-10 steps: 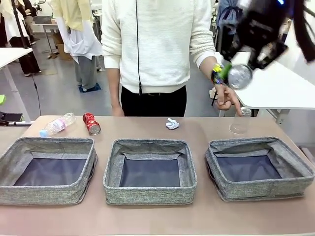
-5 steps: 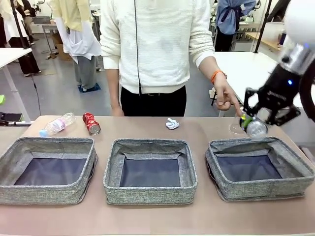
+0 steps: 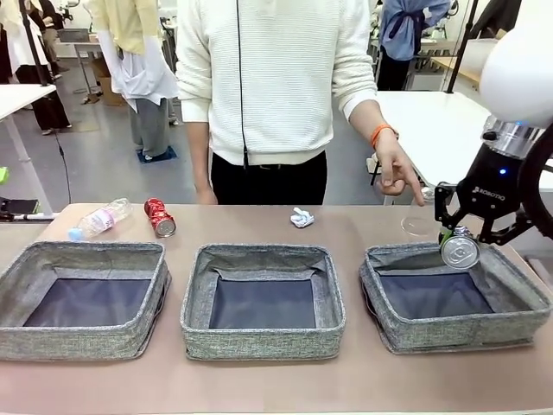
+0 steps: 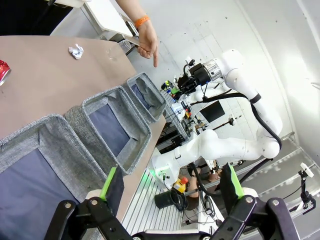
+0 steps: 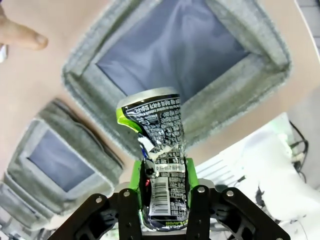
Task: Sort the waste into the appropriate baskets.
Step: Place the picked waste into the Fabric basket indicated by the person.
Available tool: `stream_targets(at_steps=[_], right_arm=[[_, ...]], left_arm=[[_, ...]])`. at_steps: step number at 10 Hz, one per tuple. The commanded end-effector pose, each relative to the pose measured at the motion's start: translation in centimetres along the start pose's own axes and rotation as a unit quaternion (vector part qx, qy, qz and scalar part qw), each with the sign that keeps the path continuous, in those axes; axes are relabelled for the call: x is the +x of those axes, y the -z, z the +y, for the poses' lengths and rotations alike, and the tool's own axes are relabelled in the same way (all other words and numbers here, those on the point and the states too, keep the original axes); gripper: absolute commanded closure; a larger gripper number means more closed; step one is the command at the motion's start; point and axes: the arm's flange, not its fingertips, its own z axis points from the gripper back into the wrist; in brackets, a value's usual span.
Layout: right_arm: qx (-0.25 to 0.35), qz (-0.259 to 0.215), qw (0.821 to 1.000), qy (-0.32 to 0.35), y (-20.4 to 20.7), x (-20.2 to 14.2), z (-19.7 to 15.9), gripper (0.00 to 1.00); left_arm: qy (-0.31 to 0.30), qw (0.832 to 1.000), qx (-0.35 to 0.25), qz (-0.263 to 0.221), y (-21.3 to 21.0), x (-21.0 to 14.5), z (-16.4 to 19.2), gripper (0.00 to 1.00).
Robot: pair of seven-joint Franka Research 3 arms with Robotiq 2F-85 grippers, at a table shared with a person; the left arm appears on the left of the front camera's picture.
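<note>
My right hand (image 3: 458,235) is clamped on the crushed dark can (image 3: 460,252), hanging by the far rim of the right basket (image 3: 449,333). If I release here, it should drop into the basket. My left hand (image 4: 170,172) is spread apart.

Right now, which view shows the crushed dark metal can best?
The right wrist view: the crushed dark metal can sits central and close, print clear, held in the right gripper. The front view gives its silver end, over the right grey woven basket. In the left wrist view it is too small to tell.
</note>
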Motion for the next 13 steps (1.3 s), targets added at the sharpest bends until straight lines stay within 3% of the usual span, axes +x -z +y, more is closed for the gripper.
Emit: stream_targets(at_steps=[1,7,8,9,10,13], right_arm=[[-0.009,-0.001,1.0,0.018,0.0,0.2,0.4,0.61],[-0.013,0.001,0.999,0.031,0.9,0.5,0.3,0.61],[-0.009,-0.006,0.999,0.032,1.1,0.5,0.4,0.29],[-0.006,-0.01,0.999,0.033,1.1,0.5,0.4,0.05],[-0.005,-0.015,0.999,0.038,1.1,0.5,0.4,0.0],[0.005,-0.038,0.998,0.05,0.8,0.5,0.5,0.0]], left_arm=[[0.01,1.0,-0.007,-0.002,0.0,0.1,-0.1,0.0],[0.01,1.0,-0.007,-0.002,0.0,0.1,-0.1,0.0],[0.01,1.0,-0.007,-0.002,0.0,0.1,-0.1,0.0],[0.01,1.0,-0.007,-0.002,0.0,0.1,-0.1,0.0],[0.01,1.0,-0.007,-0.002,0.0,0.1,-0.1,0.0],[0.01,1.0,-0.007,-0.002,0.0,0.1,-0.1,0.0]])
